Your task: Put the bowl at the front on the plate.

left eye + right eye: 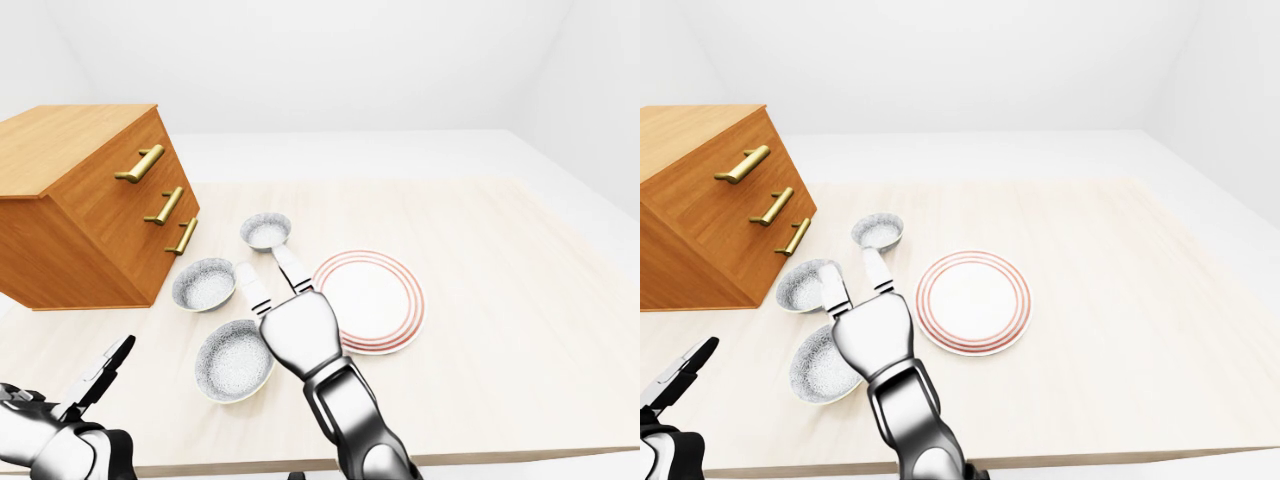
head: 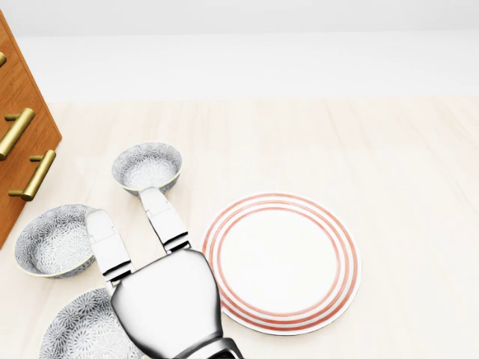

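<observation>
Bowl (image 1: 234,360) with the grey speckled pattern stands upright on the light wooden bench (image 1: 500,300). Of three bowls of the same kind, it is the one closest to the bench edge at the bottom of the left-eye view. It holds nothing, and no hand grasps it. The second bowl (image 1: 205,284) stands just above it in that view, and the third bowl (image 1: 266,231) is higher and more to the right. The three make a slanted row along the left part of the bench. This row lies beside a wooden chest of drawers (image 1: 90,210) with brass handles, which occupies the bench's left side.

The plate (image 2: 281,262), white with red rings near its rim, lies flat to the right of the row and carries nothing. It is apart from all three bowls.

The right hand (image 2: 168,303) is between the plate and the row, with its palm down and released. In the head view its palm covers the right part of the lowest bowl's rim, but I cannot tell if they touch. Its fingers (image 2: 163,217) are stretched straight. One points to the third bowl, with its tip just beside that rim, and another lies beside the second bowl.

The left hand (image 1: 60,430) is at the bottom left corner of the left-eye view, off the bench edge. It is released and holds nothing.
</observation>
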Motion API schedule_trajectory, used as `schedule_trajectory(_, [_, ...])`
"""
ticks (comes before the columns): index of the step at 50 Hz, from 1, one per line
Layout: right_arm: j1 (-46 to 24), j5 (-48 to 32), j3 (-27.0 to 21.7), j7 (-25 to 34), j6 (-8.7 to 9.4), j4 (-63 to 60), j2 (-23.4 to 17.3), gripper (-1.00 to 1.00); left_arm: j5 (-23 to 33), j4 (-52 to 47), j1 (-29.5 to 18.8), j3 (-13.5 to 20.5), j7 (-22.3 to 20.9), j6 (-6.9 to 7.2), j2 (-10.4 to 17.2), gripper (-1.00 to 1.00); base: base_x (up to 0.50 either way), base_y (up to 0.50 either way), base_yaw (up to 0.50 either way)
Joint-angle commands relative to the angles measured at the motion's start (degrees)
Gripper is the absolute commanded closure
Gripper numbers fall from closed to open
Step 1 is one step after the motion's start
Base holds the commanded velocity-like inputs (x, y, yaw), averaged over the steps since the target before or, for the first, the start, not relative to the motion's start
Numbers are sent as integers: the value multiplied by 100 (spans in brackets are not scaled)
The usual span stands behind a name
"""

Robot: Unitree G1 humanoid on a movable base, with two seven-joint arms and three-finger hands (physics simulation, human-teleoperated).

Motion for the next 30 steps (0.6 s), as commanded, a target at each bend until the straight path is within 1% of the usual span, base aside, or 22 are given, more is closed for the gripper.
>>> schedule_trajectory(1, [470,361,404,-387,0,-213,-462,-100,22,5,-10,8,0,0,-2,-100,0,0,0])
schedule_trajectory(5, [574,460,541,-456,0,-229,-517,-100,36,52,-13,-17,0,0,2,-100,0,0,0])
schedule_trajectory(11, [612,180,912,-26,0,-453,-560,-100,15,-57,18,4,0,0,-6,-100,0,0,0])
schedule_trajectory(14, [661,302,938,-77,0,-488,-643,-100,15,-90,20,21,0,0,-16,-100,0,0,0])
schedule_trajectory(16, [660,289,971,-29,0,-537,-618,-100,25,-77,17,23,0,0,-21,-100,0,0,0])
schedule_trajectory(17, [653,218,1051,91,0,-581,-592,-100,25,-75,15,26,0,0,-21,-100,0,0,0])
schedule_trajectory(19, [656,258,1065,75,0,-586,-647,-100,32,-49,6,20,0,0,-20,-100,0,0,0])
schedule_trajectory(20, [672,314,1022,1,0,-572,-713,-100,71,82,-28,-12,0,0,-26,-100,0,0,0])
schedule_trajectory(24, [756,601,857,-318,0,-461,-915,-100,43,25,-3,-18,0,0,-3,-100,0,0,0])
schedule_trajectory(30, [844,837,671,-648,0,-273,-1056,-100,42,-34,10,0,0,0,-15,-100,0,0,0])
